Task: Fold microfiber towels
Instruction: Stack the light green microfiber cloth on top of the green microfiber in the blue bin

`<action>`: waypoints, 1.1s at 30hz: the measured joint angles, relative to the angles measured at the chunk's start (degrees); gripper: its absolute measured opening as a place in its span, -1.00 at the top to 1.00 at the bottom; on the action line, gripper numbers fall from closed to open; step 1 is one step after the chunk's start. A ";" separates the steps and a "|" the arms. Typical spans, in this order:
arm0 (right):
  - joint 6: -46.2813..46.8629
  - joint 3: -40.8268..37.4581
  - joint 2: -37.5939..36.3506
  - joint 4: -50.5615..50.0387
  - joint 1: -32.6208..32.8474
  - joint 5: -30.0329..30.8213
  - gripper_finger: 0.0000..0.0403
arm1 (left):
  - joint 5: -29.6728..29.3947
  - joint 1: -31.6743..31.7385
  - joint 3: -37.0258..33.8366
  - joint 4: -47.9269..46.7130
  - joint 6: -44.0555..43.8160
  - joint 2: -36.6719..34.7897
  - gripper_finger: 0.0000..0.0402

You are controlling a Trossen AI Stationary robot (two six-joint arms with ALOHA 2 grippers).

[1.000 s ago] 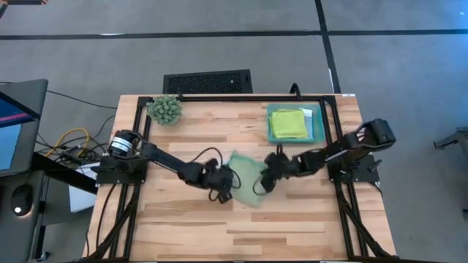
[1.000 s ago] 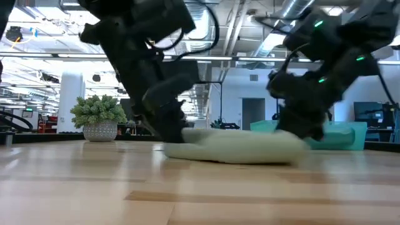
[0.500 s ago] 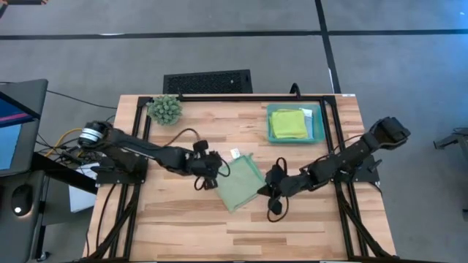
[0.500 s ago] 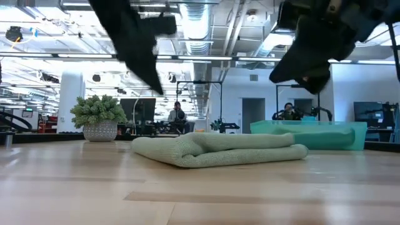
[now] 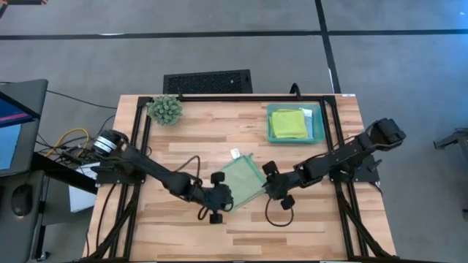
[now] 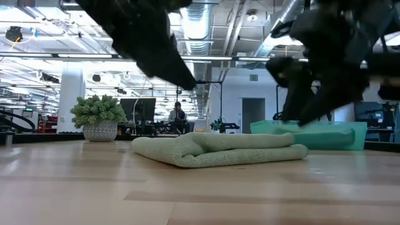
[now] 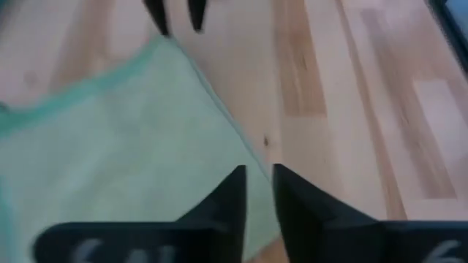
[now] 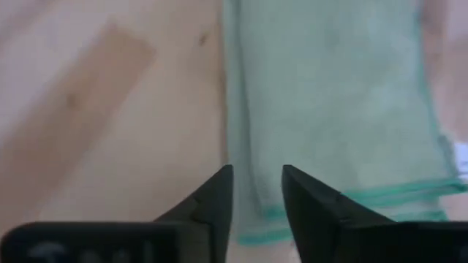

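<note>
While both grippers (image 5: 222, 199) (image 5: 272, 188) hover slightly parted, folded sage towel (image 5: 241, 180) lies between, edges free

Robotics lab or open-plan tech workspace. Low view showed exposed silver ceiling ducts (image 6: 294, 7), strip lights, dark computer monitors (image 6: 138, 109) on benches and a seated person (image 6: 178, 114) behind the light wooden slatted table (image 6: 200, 194). High view showed the black metal frame (image 5: 248, 97) round the table, grey concrete floor (image 5: 219, 36) and loose yellow cables (image 5: 69, 137) beside it.
</note>
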 joint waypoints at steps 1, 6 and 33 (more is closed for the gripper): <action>-1.68 0.00 1.01 -0.14 -0.27 0.04 0.23 | 0.31 -0.36 0.00 0.41 -0.81 1.09 0.66; -6.50 0.00 2.82 0.03 -0.34 0.46 -0.02 | 1.09 -2.16 -0.02 6.73 -2.73 4.61 0.22; 5.71 0.07 8.63 0.42 -3.07 -2.80 0.76 | -8.53 -6.10 0.02 5.67 -1.62 10.45 -0.30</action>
